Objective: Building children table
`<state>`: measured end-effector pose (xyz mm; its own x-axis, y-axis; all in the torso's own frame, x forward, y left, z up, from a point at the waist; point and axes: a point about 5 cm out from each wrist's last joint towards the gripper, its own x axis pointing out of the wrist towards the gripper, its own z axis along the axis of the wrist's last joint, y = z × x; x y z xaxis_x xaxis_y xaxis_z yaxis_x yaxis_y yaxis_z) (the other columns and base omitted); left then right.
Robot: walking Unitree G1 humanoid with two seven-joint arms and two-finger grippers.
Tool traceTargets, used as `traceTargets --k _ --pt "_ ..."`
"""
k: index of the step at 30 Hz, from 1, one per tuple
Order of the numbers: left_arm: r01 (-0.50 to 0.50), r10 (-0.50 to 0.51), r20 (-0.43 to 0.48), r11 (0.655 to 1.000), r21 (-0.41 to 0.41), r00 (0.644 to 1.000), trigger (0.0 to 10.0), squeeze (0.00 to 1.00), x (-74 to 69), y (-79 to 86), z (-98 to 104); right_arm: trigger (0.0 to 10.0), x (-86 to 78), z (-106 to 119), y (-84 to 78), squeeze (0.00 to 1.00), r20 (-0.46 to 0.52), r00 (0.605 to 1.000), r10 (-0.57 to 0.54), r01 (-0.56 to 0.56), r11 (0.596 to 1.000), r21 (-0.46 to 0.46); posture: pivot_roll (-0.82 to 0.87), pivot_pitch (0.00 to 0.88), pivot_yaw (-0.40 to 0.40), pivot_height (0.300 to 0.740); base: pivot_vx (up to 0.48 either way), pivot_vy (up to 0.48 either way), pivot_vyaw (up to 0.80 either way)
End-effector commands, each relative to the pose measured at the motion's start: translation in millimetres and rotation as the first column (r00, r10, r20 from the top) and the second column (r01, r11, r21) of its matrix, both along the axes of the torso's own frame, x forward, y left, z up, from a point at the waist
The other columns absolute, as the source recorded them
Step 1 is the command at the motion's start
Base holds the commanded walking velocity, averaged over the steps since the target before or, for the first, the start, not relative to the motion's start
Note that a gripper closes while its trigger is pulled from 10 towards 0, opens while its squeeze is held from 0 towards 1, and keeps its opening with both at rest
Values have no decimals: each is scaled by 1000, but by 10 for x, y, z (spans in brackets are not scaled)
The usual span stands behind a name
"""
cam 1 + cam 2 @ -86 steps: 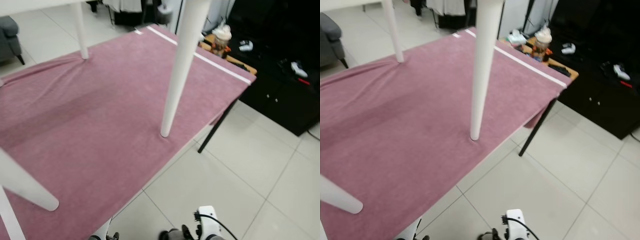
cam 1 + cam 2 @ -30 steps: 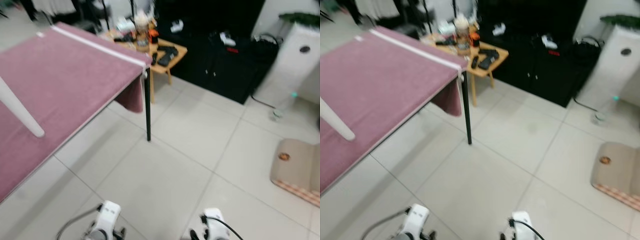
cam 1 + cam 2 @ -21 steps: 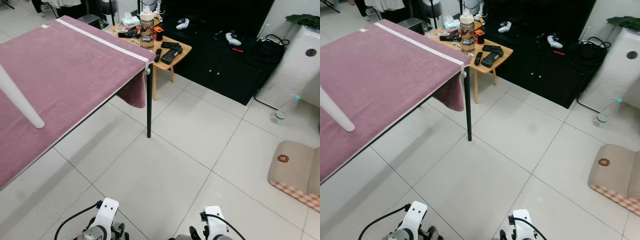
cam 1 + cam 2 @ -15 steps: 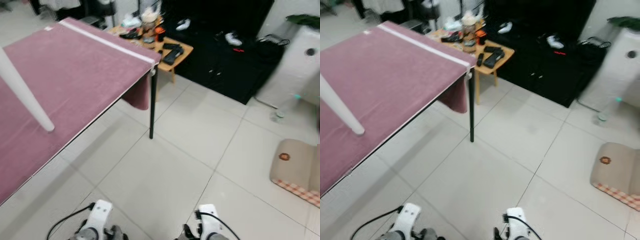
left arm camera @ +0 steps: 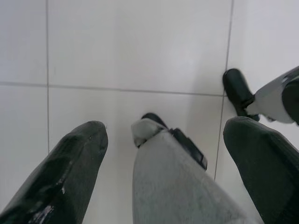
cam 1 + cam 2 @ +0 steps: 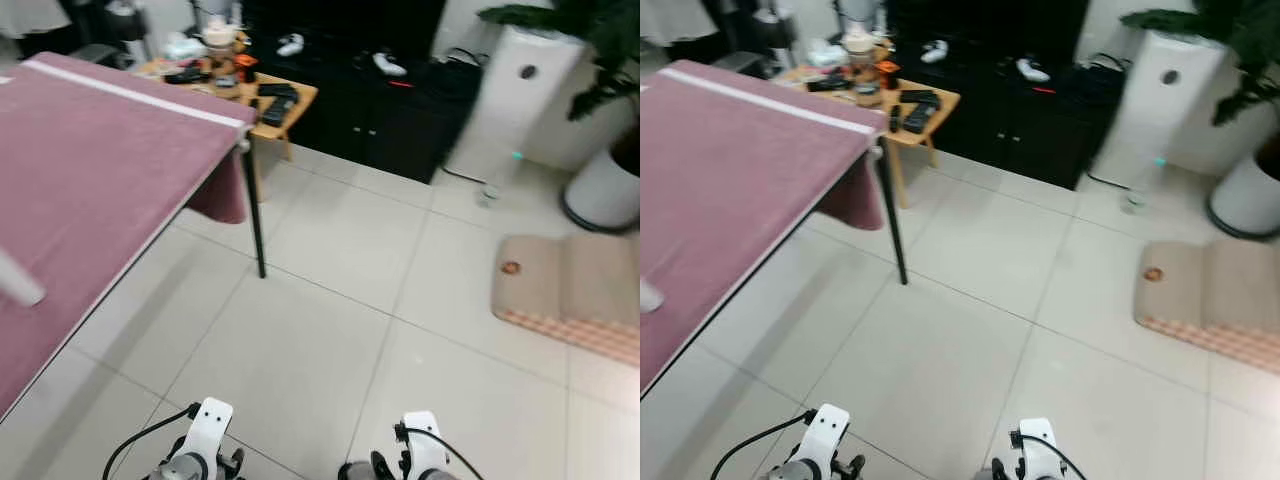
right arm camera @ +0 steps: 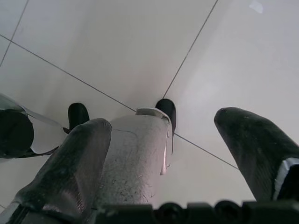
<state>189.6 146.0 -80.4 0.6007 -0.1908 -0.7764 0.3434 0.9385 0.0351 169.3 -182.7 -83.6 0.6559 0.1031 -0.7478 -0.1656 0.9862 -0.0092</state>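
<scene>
With the left gripper (image 5: pixel 163 135) and right gripper (image 7: pixel 163 126) spread empty over floor tiles, it should face the pink-covered table (image 6: pixel 90 150) squarely before reaching.

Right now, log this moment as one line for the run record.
arms: both hang idle | left end effector: open over floor tiles | right end effector: open | pink-covered table: on robot's left | holding: nothing

Bright even indoor light, head views slightly motion-blurred, wrist views sharp
</scene>
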Motion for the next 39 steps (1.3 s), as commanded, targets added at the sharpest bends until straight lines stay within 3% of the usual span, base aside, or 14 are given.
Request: traceTargets --k 1,25,39 --pt "9 -9 -30 1000 2 1000 10000 0 -95 14 -47 10000 -118 -59 -13 0 -50 999 -10 10 1000 0 -78 81 69 740 0 0 -800" --pt "11 -11 -36 1000 14 999 10000 0 -116 27 -60 10000 -94 -49 -3 0 -43 999 -5 5 1000 1 -79 78 70 740 0 0 -769" --pt "12 -11 -27 1000 14 1000 10000 0 -109 18 -55 10000 -107 -54 -7 0 -47 999 15 -15 1000 -9 -72 74 59 740 418 0 0"
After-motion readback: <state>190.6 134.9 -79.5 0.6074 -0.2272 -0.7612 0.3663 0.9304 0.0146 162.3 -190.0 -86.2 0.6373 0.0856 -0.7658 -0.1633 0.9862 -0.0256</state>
